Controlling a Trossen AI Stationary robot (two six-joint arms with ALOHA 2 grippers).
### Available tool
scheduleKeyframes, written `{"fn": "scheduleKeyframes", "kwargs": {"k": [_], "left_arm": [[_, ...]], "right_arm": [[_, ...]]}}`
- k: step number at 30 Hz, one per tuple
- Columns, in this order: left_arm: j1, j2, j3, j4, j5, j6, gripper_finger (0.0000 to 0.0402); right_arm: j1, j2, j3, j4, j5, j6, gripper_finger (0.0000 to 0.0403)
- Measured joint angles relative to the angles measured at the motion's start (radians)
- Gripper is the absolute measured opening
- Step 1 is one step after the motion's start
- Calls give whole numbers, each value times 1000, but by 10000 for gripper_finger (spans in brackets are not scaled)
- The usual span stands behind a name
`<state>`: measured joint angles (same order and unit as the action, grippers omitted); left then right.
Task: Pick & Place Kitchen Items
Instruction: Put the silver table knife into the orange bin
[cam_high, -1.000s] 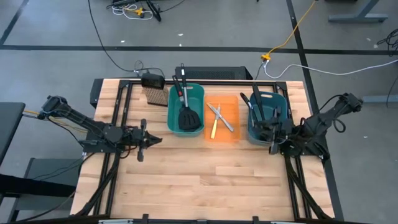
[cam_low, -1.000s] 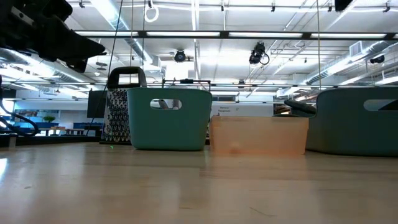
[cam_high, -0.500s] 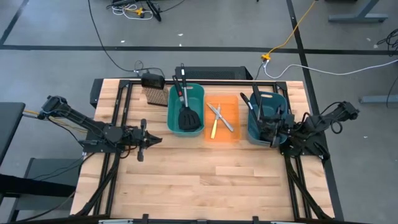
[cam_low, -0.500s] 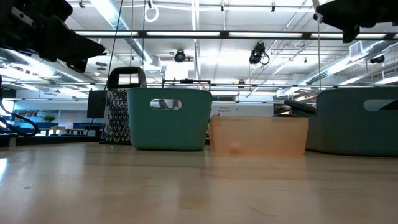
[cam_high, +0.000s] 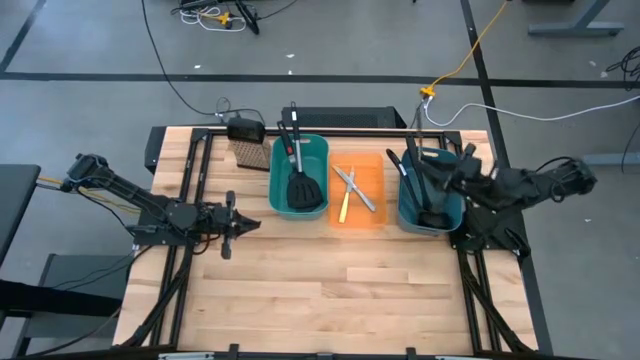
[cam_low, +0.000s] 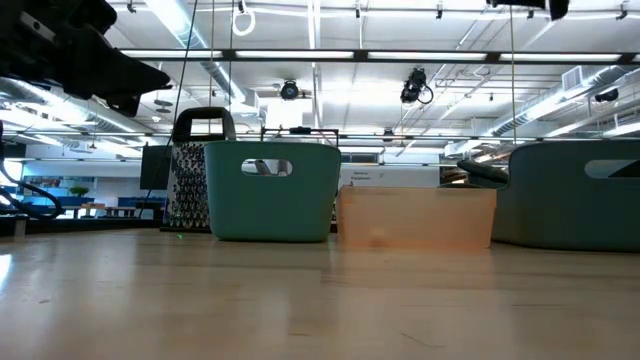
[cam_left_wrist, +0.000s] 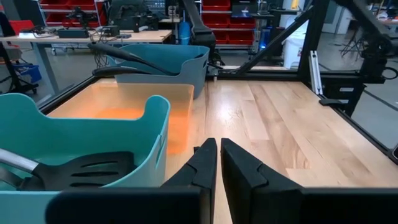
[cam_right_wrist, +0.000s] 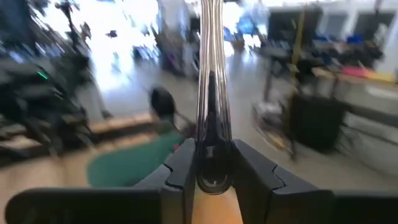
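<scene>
Ceiling strip lights (cam_low: 330, 55) glare brightly in the low view; the table (cam_high: 330, 290) is evenly lit from above, shadows soft. The right wrist view is heavily motion-blurred, its background washed out.

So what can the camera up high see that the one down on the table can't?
Only the high view shows inside the bins: the spatulas in the left teal bin, the knives in the orange bin, and the right gripper holding a metal utensil over the right teal bin. Only the low view shows the ceiling lights. Both show the grater, three bins and wooden table.
</scene>
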<state>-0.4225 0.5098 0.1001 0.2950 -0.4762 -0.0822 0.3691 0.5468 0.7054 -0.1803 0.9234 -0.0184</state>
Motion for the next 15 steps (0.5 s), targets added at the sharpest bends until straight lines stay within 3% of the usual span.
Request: {"fn": "scheduleKeyframes", "kwargs": {"k": [5, 15], "left_arm": [[0, 0, 0, 0, -17, 0, 24], [0, 0, 0, 0, -17, -11, 16]], "right_arm": [[-131, 217, 270, -360, -54, 168, 88], [-474, 568, 598, -856, -464, 407, 88]]}}
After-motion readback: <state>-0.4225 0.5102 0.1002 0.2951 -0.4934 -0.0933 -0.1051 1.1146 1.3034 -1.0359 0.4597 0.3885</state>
